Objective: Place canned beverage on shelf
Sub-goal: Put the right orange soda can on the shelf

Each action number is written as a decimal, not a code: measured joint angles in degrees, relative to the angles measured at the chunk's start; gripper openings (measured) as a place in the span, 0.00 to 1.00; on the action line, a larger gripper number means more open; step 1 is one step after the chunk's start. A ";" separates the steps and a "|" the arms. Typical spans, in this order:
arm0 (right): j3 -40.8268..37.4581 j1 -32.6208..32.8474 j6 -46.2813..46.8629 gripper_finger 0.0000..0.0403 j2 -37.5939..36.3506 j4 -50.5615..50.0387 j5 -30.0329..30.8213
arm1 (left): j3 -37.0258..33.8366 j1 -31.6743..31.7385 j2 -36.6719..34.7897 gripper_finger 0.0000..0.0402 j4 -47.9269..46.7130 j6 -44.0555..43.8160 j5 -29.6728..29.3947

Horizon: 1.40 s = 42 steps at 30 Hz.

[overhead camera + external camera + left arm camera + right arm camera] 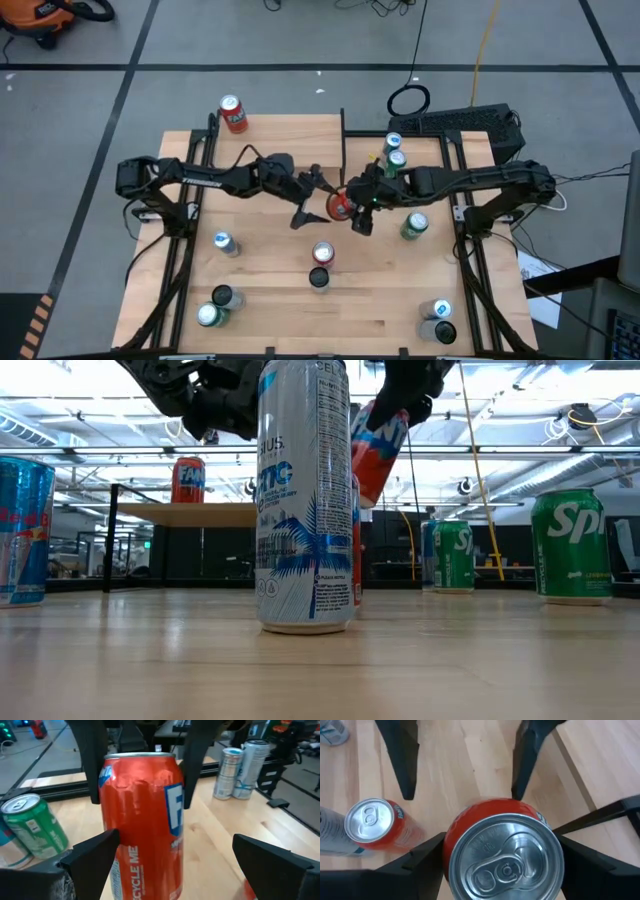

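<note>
A red canned beverage (pixel 340 206) hangs over the middle of the table, with my right gripper (pixel 502 855) shut on it. My left gripper (pixel 312 196) is open, and its fingers (pixel 92 855) stand on either side of the can's lower body; I cannot tell whether they touch it. The shelf (pixel 280 135), a light-wood board with black uprights, stands at the table's far side. Another red can (pixel 232 113) stands upright on the shelf at its far left corner. My right gripper pinches the can's side wall just under the top rim (pixel 450 835) between its two fingers, one on each side. The fingers slant down from the table's right. The can (pixel 380 445) is tilted and lifted clear of the table.
Several cans stand about the table. A tall silver-blue one (pixel 305 490) is at the near middle. Green ones (pixel 414 225) are right of my right gripper, and more (pixel 395 160) stand by the shelf's right upright. Others (pixel 215 305) (pixel 440 320) are at the near corners.
</note>
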 joint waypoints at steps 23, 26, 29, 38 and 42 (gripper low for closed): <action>2.64 -0.21 -6.66 0.73 2.30 5.09 0.14 | 2.67 -0.41 1.14 0.96 -0.76 0.00 -6.14; 2.62 -0.21 -6.64 0.73 2.30 4.78 0.10 | 2.67 -0.46 1.14 0.89 0.02 0.00 -6.12; 2.62 -0.21 -7.09 0.73 2.30 4.87 0.10 | 2.67 -0.39 1.14 0.80 0.34 0.19 -6.08; 2.54 -0.09 -7.41 0.77 2.28 5.31 0.68 | 2.58 0.14 0.67 0.68 0.26 0.62 -6.08; 2.56 1.25 -3.76 0.84 1.50 5.22 8.85 | 1.22 2.05 -2.13 0.69 0.27 -0.20 -5.75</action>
